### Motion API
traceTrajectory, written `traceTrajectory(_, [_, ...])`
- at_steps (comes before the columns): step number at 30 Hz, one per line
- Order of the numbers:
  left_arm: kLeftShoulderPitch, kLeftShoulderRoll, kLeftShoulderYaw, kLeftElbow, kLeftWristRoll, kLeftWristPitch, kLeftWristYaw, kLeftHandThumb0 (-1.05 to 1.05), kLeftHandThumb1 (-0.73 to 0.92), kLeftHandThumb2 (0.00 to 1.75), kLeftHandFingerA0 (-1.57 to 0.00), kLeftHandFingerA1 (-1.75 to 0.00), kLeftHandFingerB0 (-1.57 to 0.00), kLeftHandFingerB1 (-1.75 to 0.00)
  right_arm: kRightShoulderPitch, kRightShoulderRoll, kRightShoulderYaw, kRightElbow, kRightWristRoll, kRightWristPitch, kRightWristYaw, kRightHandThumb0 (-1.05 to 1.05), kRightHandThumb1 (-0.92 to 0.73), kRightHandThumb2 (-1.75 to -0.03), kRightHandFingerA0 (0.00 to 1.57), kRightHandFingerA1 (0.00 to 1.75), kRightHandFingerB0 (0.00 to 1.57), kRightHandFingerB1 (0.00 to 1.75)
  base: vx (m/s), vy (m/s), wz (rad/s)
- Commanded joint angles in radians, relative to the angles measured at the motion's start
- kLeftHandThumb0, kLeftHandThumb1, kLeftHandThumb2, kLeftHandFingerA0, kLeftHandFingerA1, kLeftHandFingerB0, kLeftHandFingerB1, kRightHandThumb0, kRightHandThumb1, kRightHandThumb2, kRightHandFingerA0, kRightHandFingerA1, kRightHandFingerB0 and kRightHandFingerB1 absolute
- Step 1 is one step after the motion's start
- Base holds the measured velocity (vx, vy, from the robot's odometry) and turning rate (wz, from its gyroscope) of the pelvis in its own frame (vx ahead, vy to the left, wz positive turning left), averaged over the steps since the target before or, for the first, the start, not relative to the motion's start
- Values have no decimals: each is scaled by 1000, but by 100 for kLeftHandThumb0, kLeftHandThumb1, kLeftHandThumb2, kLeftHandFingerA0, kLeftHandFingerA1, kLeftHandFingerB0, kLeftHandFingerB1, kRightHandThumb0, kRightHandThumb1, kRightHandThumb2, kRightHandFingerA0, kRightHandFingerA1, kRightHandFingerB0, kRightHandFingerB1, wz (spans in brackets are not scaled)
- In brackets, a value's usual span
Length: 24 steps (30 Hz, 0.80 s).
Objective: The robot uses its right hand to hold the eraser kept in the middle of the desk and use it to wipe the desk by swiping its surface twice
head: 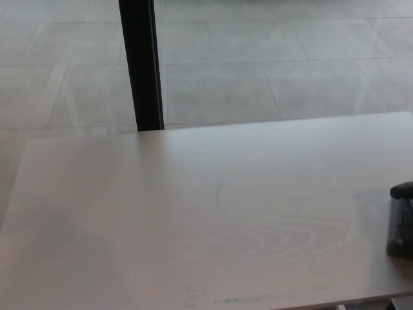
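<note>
A dark grey eraser (401, 227) lies on the pale wooden desk (193, 213) at the picture's right edge, partly cut off. Of my right hand (402, 191) only a black fingertip shows, hooked over the eraser's far end; the rest is out of the picture. It looks shut on the eraser. My left hand does not show.
A black post (142, 64) stands on the tiled floor just behind the desk's far edge, left of centre. Faint greenish marks (232, 300) sit near the desk's front edge. The desk's left edge runs diagonally at the picture's left.
</note>
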Motion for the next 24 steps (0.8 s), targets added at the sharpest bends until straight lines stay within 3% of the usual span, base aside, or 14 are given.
traceTrajectory(1, [-6,13,25,9,-41,-11,-20,-48,47,87,-78,-83,-60,-68,50,145,151,-59,-56,198,67,-33,-79,-75,94,175,70,154,0,0,0])
traceTrajectory(3, [-6,9,19,4,-36,-13,-15,-48,48,88,-77,-82,-60,-68,60,153,189,-87,-67,198,76,-30,-73,-82,94,175,72,151,0,0,0])
traceTrajectory(6, [1,8,1,-13,-17,-12,10,-51,48,88,-81,-82,-62,-69,83,208,245,-149,-65,229,81,-35,-84,-70,95,175,63,163,0,0,0])
traceTrajectory(7, [1,9,4,-14,-22,-10,2,-49,48,89,-79,-81,-58,-67,95,226,261,-157,-61,205,93,-31,-73,-79,97,175,65,161,0,0,0])
traceTrajectory(9, [-3,8,7,-11,-26,-2,9,-50,48,87,-80,-82,-62,-69,112,238,291,-196,-62,219,102,-33,-73,-79,97,175,63,165,0,0,0])
traceTrajectory(11, [-5,11,2,-6,-22,-10,3,-48,48,88,-79,-82,-62,-69,132,264,338,-234,-71,222,110,-31,-67,-94,97,175,66,167,0,0,0])
traceTrajectory(12, [-4,10,-9,-6,-10,-19,11,-51,48,88,-81,-82,-63,-69,142,270,354,-243,-75,224,110,-29,-70,-88,95,175,63,166,0,0,0])
traceTrajectory(13, [-6,10,-5,-5,-16,-14,7,-49,48,89,-79,-81,-60,-68,149,277,372,-262,-80,252,115,-29,-67,-92,95,175,62,172,0,0,0])
traceTrajectory(15, [-5,9,-4,-4,-18,-19,4,-48,49,89,-79,-82,-60,-68,158,272,401,-270,-99,251,114,-29,-68,-90,92,175,59,168,0,0,0])
traceTrajectory(19, [-8,11,-3,-11,-22,-12,2,-50,48,88,-80,-82,-63,-69,197,294,432,-295,-65,253,153,-31,-71,-87,92,175,70,148,0,0,0])
traceTrajectory(24, [-8,9,5,-21,-32,-7,11,-50,46,87,-80,-82,-61,-68,234,300,459,-324,-47,206,187,-28,-66,-100,97,175,75,157,0,0,0])
